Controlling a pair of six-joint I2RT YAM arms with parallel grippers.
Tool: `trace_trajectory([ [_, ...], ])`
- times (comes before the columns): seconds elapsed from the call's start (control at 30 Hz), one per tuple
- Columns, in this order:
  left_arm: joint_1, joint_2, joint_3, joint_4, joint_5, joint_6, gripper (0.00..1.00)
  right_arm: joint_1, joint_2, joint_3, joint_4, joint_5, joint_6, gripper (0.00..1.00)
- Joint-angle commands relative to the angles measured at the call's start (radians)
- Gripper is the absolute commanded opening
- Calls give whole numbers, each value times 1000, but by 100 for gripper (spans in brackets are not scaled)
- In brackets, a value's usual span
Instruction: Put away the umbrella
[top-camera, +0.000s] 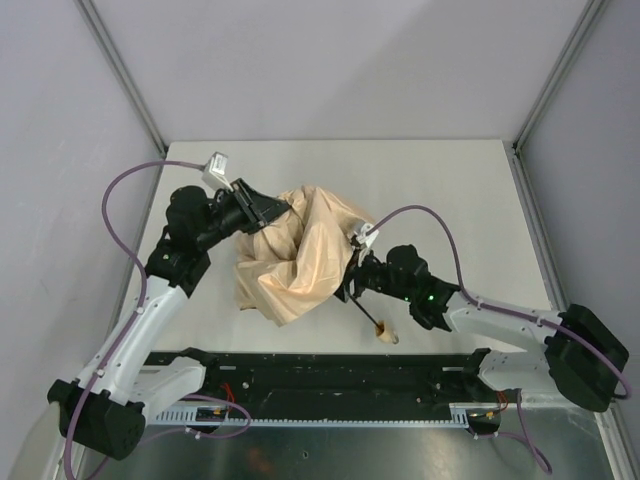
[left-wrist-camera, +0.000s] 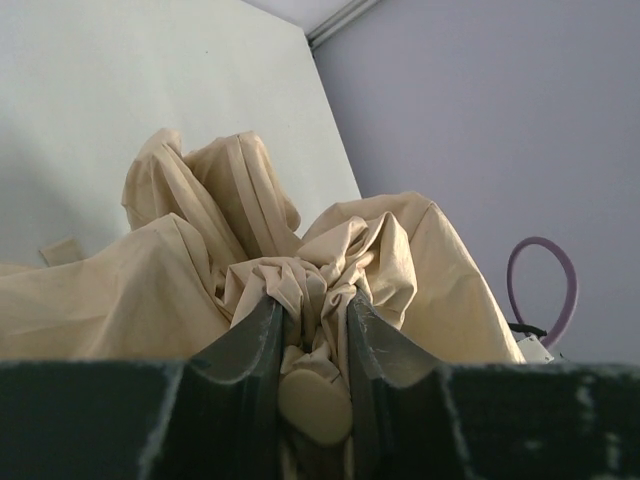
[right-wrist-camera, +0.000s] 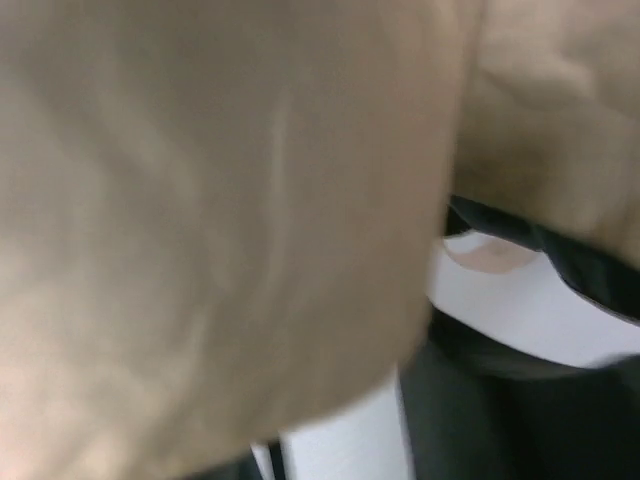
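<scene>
left tool (left-wrist-camera: 312, 315) clamped on umbrella (top-camera: 290, 258) canopy folds, frame centre; right tool (top-camera: 353, 279) by black shaft (top-camera: 367, 312), fabric blocks view, can't tell its grip

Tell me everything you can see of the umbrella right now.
The umbrella is a tan-beige fabric canopy, crumpled in loose folds, held up above the table. A thin black shaft runs toward the near edge, ending in a small pale knob handle. The left gripper pinches a bunch of fabric; the right gripper meets its right edge, grip unclear.
</scene>
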Motion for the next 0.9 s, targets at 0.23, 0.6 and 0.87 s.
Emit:
trace_trajectory([
  [0.23,90,-44,94,65,181,84,49,-103,46,-44,467,-178,203,0],
  [0.6,125,-154,62,71,245,128,95,-330,-30,-51,434,-403,329,0],
  [0.87,34,-77,32,100,301,115,59,-335,-88,-52,423,-420,334,0],
])
